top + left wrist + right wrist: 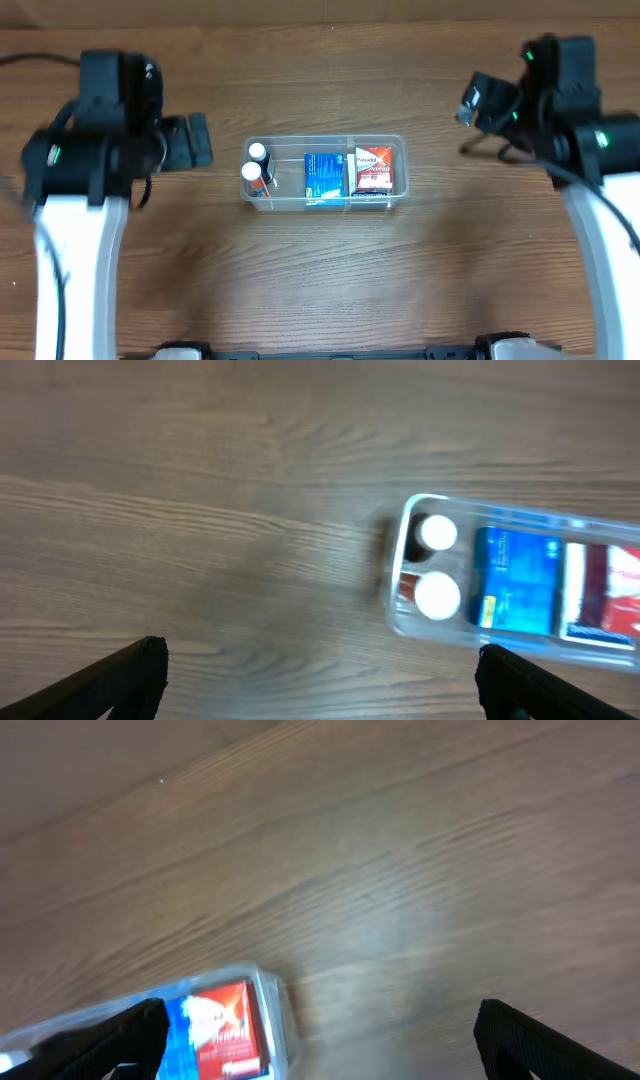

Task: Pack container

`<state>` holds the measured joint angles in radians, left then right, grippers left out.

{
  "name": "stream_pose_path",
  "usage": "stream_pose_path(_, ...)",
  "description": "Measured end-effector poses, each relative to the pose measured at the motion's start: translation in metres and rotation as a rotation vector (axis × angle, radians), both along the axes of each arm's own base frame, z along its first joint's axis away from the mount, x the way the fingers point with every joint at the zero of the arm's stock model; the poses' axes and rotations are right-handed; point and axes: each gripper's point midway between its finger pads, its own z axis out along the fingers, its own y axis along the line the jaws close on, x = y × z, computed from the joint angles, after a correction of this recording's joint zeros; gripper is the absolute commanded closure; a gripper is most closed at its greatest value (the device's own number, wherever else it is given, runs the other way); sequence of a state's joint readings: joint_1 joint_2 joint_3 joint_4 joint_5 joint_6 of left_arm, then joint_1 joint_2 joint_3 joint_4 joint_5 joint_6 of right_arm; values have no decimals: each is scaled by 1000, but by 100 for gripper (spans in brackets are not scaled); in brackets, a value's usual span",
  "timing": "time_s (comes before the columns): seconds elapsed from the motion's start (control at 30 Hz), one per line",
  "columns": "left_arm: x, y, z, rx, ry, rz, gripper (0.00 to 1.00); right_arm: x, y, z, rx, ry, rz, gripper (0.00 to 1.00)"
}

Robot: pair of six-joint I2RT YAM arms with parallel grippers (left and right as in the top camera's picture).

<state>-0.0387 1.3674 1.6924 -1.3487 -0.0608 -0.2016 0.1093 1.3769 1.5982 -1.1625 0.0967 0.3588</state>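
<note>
The clear plastic container sits at the table's middle. It holds two white-capped bottles at its left end, a blue box in the middle and a red box at the right. My left gripper is open and empty, left of the container. My right gripper is open and empty, up and to the right of it. The left wrist view shows the container, bottles and blue box ahead and to the right, not between the open fingers. The right wrist view shows the red box and open fingers.
Bare wooden table lies all round the container. Black cables run near the right arm and at the far left edge.
</note>
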Motion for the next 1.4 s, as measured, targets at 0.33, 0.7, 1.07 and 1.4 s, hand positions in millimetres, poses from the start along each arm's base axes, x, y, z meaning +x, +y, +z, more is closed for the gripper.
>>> stream_pose_path(0.33, -103, 8, -9, 10, -241, 14, 0, -80, 9, -31, 16, -177, 42, 0)
stream_pose_path(0.7, -141, 18, -54, 28, -240, 69, 0, -118, 1, -60, 37, -197, 21, 0)
stream_pose_path(1.07, -141, 18, -53, 30, -242, 71, 0, -116, 1, -67, 32, -167, 17, 0)
stream_pose_path(1.4, -141, 18, -53, 30, -242, 71, 0, -117, 1, -67, 32, -167, 17, 0)
